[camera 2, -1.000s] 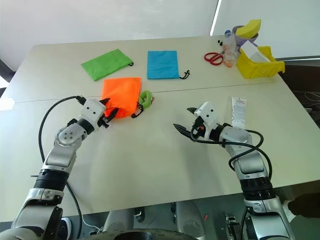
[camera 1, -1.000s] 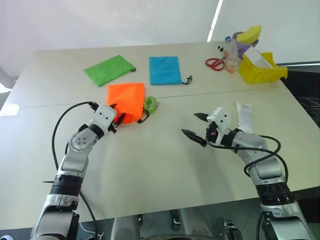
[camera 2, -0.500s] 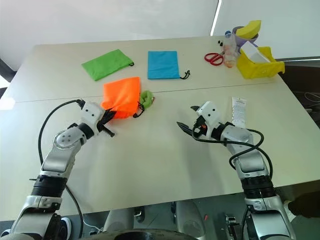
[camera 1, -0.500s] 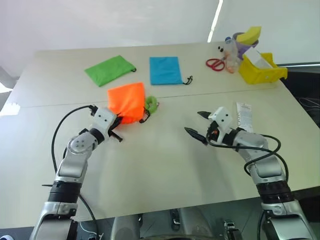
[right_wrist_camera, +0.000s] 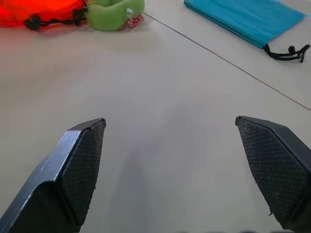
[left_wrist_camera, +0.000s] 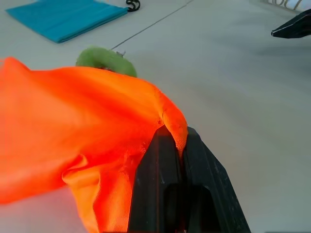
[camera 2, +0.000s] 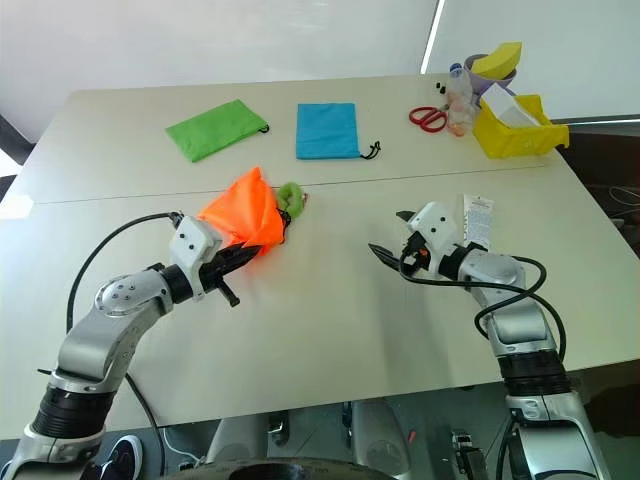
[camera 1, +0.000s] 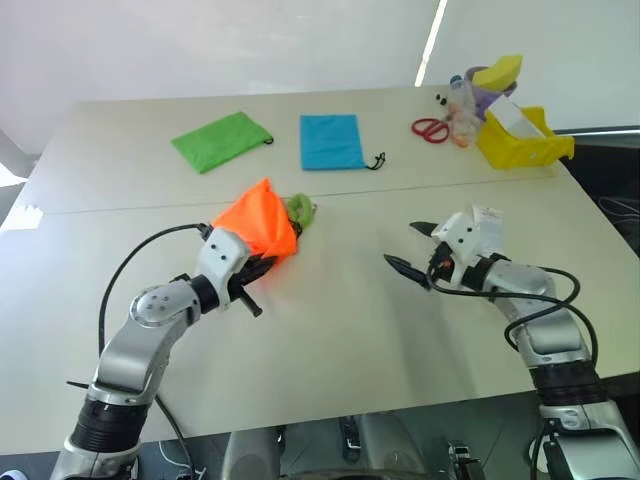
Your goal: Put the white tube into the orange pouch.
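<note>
The orange pouch [camera 1: 258, 222] is bunched into a peak left of the table's centre, one edge lifted off the surface. My left gripper [left_wrist_camera: 175, 133] is shut on that near edge of the fabric [camera 2: 243, 212]. The pouch's black cord ends in a fuzzy green piece [camera 1: 300, 208] lying just beyond it. The white tube [camera 2: 476, 218] lies flat on the right side of the table, right behind my right hand. My right gripper [camera 1: 405, 246] hovers open and holds nothing, its fingers [right_wrist_camera: 82, 150] spread wide over bare table, pointing toward the pouch.
A green pouch [camera 1: 220, 138] and a blue pouch [camera 1: 331, 140] lie flat at the back of the table. Red-handled scissors [camera 1: 430, 128] and a yellow bin [camera 1: 520, 145] with clutter sit at the back right corner. A seam line [camera 1: 420, 185] crosses the table.
My left gripper shut on the pouch's near edge and drew back, rolling the wrist, so the flat pouch rose into a bunched peak. The right gripper drifted slightly right, still open.
</note>
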Action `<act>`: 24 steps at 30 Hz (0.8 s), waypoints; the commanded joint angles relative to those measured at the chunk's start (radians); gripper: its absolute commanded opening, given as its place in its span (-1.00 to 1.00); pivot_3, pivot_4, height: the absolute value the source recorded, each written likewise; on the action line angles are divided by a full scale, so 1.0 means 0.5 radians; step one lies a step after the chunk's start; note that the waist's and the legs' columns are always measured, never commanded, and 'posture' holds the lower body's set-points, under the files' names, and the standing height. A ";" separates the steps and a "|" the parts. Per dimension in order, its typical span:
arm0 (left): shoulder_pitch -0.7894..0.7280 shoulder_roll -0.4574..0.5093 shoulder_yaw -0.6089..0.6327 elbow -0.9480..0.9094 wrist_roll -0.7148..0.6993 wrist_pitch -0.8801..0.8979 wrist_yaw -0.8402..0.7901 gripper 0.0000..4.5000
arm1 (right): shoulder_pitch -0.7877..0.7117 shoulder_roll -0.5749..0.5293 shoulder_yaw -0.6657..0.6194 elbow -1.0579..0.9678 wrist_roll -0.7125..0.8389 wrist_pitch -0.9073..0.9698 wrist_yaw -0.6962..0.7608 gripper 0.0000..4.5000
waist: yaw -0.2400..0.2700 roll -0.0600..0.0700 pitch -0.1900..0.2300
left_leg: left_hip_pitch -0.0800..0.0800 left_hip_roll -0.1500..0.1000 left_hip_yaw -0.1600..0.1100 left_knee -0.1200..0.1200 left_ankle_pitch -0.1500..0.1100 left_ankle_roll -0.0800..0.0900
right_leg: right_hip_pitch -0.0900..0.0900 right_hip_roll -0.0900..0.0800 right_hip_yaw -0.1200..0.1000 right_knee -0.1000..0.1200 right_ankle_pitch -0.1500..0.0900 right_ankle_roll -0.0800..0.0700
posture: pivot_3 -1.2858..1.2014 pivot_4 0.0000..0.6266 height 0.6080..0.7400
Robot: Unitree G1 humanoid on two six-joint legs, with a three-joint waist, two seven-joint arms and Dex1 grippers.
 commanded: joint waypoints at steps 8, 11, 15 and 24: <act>-0.030 0.163 0.115 0.202 0.123 -0.347 -0.031 -0.98 | -0.095 -0.090 -0.252 0.121 -0.100 0.193 -0.382 1.00 | -0.002 0.000 0.000 | -0.001 0.001 0.000 0.004 -0.002 -0.002 | 0.000 -0.005 0.001 0.000 0.003 -0.003 | 0.03 -0.52 0.91; -0.031 0.167 0.090 0.217 0.128 -0.410 -0.051 -0.98 | -0.111 -0.077 -0.352 0.056 -0.113 0.493 -0.589 1.00 | 0.000 0.000 0.000 | -0.002 0.005 -0.001 0.003 -0.003 -0.004 | -0.002 -0.008 0.001 0.000 0.003 -0.004 | 0.03 -0.52 0.91; -0.030 0.130 0.074 0.231 0.123 -0.437 -0.040 -0.98 | -0.078 -0.032 -0.485 -0.181 -0.045 0.921 -0.795 1.00 | 0.000 0.001 -0.001 | -0.004 0.005 0.000 0.001 -0.002 -0.003 | -0.003 -0.010 0.003 0.000 0.003 -0.004 | 0.03 -0.52 0.91; -0.025 0.077 0.051 0.265 0.143 -0.481 -0.043 -0.98 | 0.165 0.079 -0.654 -0.456 0.003 1.180 -0.999 1.00 | -0.004 0.002 -0.001 | -0.003 0.004 0.001 0.001 -0.002 -0.002 | -0.003 -0.009 0.001 0.000 0.003 -0.003 | 0.03 -0.52 0.91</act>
